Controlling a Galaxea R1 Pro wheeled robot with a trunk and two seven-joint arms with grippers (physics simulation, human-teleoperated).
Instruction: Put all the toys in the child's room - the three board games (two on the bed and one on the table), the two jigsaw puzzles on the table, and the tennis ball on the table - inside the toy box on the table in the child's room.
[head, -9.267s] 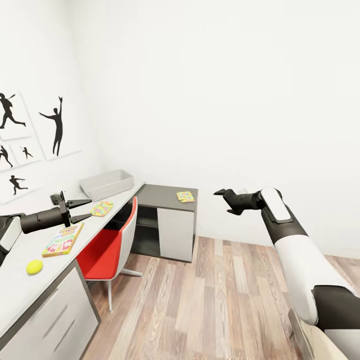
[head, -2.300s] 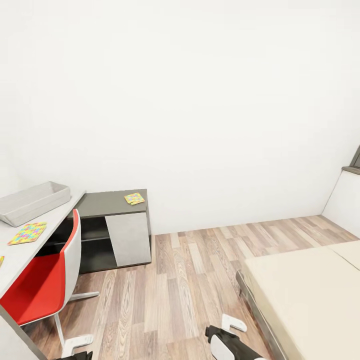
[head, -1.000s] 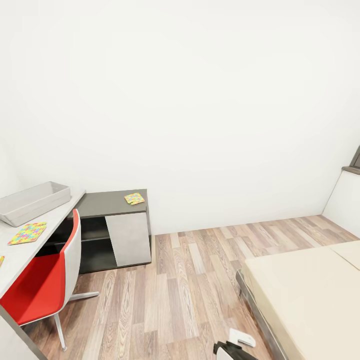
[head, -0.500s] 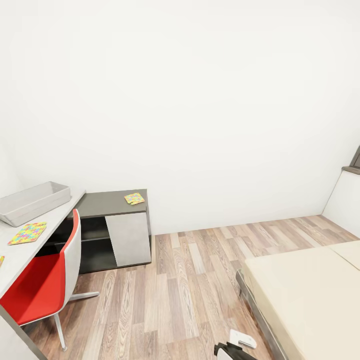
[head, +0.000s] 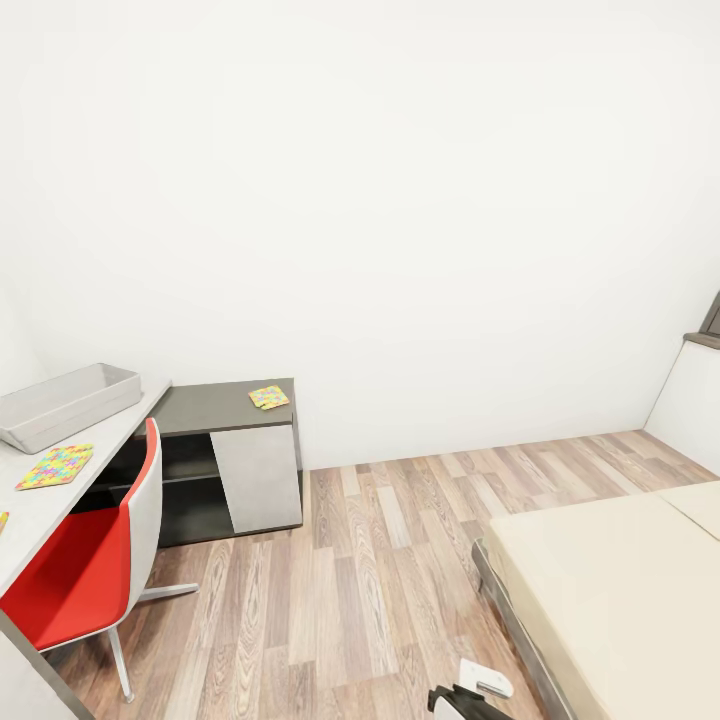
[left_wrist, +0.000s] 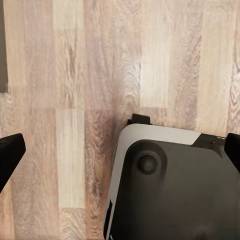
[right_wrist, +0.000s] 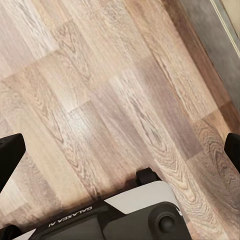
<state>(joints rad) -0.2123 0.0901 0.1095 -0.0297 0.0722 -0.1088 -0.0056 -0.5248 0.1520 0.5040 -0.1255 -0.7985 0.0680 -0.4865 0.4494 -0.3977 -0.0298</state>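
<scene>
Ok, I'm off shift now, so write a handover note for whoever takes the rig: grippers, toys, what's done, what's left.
Left gripper: open, empty, pointing at the wood floor over the robot's base.
Right gripper: open, empty, also facing the floor.
Toy box: on the table, nothing seen inside from this angle.
Jigsaw puzzles: one on the table in front of the box, one on the dark cabinet top.
A printed corner shows at the table's edge, too little to name.
Bed: the part in view is bare.
Done: nothing visibly boxed. Left: all toys.
</scene>
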